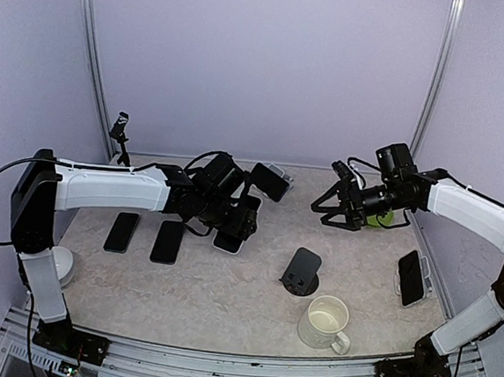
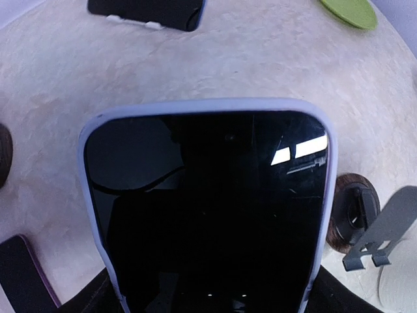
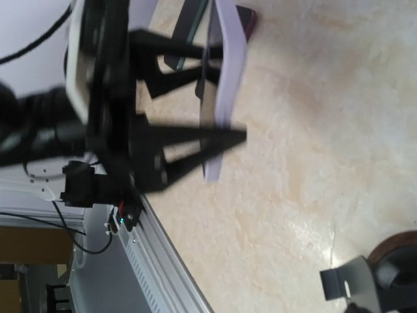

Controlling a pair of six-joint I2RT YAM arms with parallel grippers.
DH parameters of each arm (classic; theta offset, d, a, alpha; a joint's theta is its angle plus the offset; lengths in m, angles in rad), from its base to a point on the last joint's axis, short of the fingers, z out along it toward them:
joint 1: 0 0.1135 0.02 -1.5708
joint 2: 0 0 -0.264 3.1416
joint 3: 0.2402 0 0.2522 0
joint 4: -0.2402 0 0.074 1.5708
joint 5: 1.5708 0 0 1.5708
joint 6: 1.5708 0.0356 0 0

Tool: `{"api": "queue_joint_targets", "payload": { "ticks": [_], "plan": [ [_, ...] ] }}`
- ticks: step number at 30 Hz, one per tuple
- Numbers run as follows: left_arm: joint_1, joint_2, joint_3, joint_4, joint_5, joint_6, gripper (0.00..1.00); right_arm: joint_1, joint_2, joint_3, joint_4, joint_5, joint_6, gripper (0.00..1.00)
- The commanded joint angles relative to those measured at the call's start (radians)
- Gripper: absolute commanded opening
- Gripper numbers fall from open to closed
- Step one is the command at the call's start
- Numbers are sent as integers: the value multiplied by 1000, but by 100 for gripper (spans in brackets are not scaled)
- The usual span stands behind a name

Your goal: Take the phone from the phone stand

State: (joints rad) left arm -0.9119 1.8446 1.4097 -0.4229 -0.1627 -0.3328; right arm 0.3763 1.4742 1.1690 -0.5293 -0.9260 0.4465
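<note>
Since the left gripper (image 1: 231, 226) pinches the phone (image 2: 208, 208), it is off the phone stand (image 1: 301, 268). The right gripper (image 1: 331, 215) is spread wide, holding nothing.

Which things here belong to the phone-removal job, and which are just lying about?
Job: cased phone; left gripper gripping it; empty stand, probably its own.
Lying about: mug; flat phone; second flat phone; green disc; right propped phone; back propped phone.
</note>
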Motion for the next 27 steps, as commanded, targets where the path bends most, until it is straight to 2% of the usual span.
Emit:
{"api": "queue_joint_targets", "payload": {
  "ticks": [1,7,17,22,27],
  "plan": [
    [40,-5,-20,-7,1,-218,22,-8,-40,-29,16,10,0,90],
    [76,84,21,-101,-25,-315,19,-10,-47,-43,12,13,-7,90],
    [81,199,64,-165,-103,-367,19,-10,-52,-56,0,13,-17,89],
    [83,232,80,-184,-127,-366,25,-10,-47,-59,-3,15,-19,89],
    [87,244,82,-194,-145,-366,35,-10,-41,-62,-4,21,-25,89]
  ]
}}
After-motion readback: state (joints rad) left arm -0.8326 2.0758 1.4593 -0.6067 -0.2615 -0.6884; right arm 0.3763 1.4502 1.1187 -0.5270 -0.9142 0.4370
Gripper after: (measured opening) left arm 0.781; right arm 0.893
